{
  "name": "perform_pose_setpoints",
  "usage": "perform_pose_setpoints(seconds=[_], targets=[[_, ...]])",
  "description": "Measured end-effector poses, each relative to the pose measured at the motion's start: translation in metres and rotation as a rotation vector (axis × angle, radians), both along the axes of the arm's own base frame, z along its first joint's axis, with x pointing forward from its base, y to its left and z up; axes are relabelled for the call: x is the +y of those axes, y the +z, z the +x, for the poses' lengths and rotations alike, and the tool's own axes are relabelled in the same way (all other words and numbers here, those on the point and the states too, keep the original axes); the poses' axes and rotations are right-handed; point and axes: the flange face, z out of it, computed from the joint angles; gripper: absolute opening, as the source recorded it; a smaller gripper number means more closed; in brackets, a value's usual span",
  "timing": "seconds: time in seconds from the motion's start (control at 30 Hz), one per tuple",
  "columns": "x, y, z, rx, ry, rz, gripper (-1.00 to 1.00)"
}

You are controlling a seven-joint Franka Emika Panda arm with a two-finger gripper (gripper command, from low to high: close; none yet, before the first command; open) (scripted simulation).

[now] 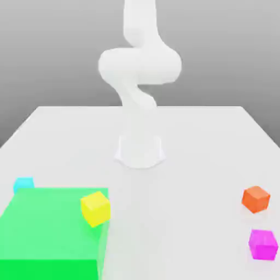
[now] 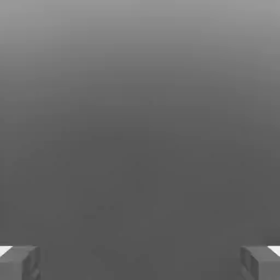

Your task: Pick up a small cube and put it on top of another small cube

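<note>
White bench point(image 1: 180, 229) runs back under a plain grey backdrop, and everything of interest sits along its near edge. Nearest, at the exterior view's right, lies the small magenta cube point(image 1: 263, 244), resting alone on the bench with nothing touching it; just behind it sits an orange cube point(image 1: 256, 198), near but apart. Across at the exterior view's left a broad green block point(image 1: 49, 235) lies flat, and the yellow cube point(image 1: 95, 208) rests at its far right corner, close to the edge. A cyan cube point(image 1: 23, 184) sits on the bench behind the block's far left corner. Farther back the white arm point(image 1: 139, 65) rises from its round base at mid-bench. In the hand view the gripper point(image 2: 140, 262) stands spread wide, holding nothing, its two fingertips point(image 2: 19, 262) framing only grey. The pick has not begun, I judge. The main risks lie ahead: the orange cube is close enough to the magenta one that a sloppy descent could nudge or grab the wrong cube, and the yellow cube's perch near the block's edge means an off-centre placement could tip the magenta cube off or push the yellow one over the side.
</note>
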Motion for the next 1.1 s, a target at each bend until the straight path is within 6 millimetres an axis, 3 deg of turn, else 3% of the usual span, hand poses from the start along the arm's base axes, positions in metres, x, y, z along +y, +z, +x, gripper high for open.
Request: perform_pose_setpoints(seconds=[0.23, 0.47, 0.7, 0.9, 1.07, 1.1], targets=[[0.067, -0.107, 0.072, 0.169, 0.311, -0.13, 0.0], [0.144, -0.228, 0.101, 0.318, 0.627, -0.261, 0.0], [0.223, -0.357, 0.085, 0.452, 0.968, -0.399, 0.0], [0.26, -0.467, 0.049, 0.566, 1.235, -0.511, 0.0], [0.266, -0.539, 0.04, 0.585, 1.284, -0.531, 0.0], [0.266, -0.548, 0.04, 0.586, 1.285, -0.531, -1.0]])
